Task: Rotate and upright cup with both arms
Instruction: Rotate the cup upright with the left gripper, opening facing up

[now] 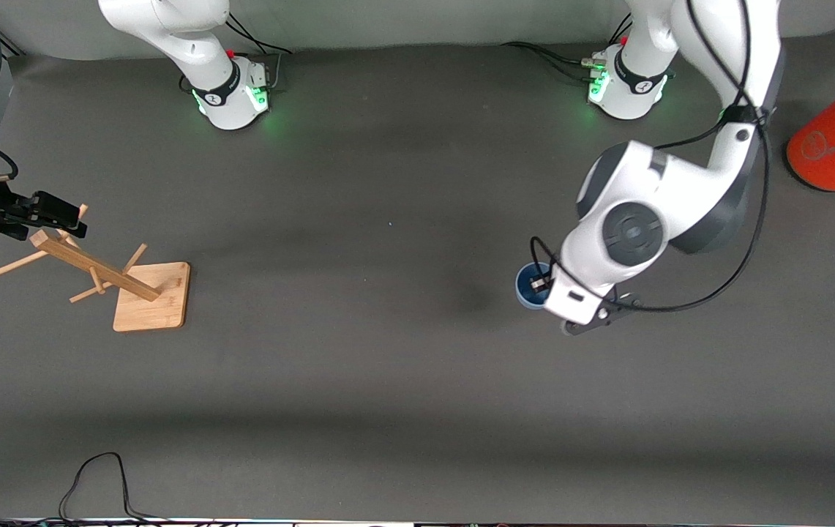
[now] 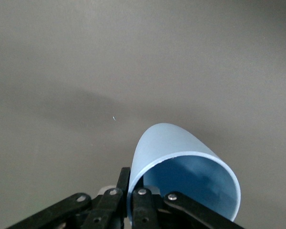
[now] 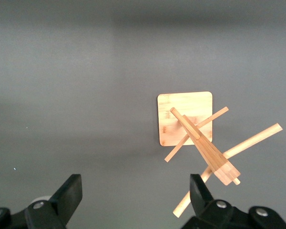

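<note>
Cup pinched by the rim, ready for turning.

Across the dark worktop [image 1: 388, 366]: wooden rack [image 1: 132, 282] at the right arm's end, right gripper [image 3: 136, 200] hanging spread wide and empty above it, waiting. Toward the left arm's end, left gripper [image 1: 540, 282] clamped on the wall of the pale-blue cup [image 2: 181, 176], one finger inside, probably for rotating it upright.

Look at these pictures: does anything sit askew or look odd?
Nothing is spilled or broken. The cup is tilted, its rim pinched by the left gripper. The right gripper hangs open over the rack.
</note>
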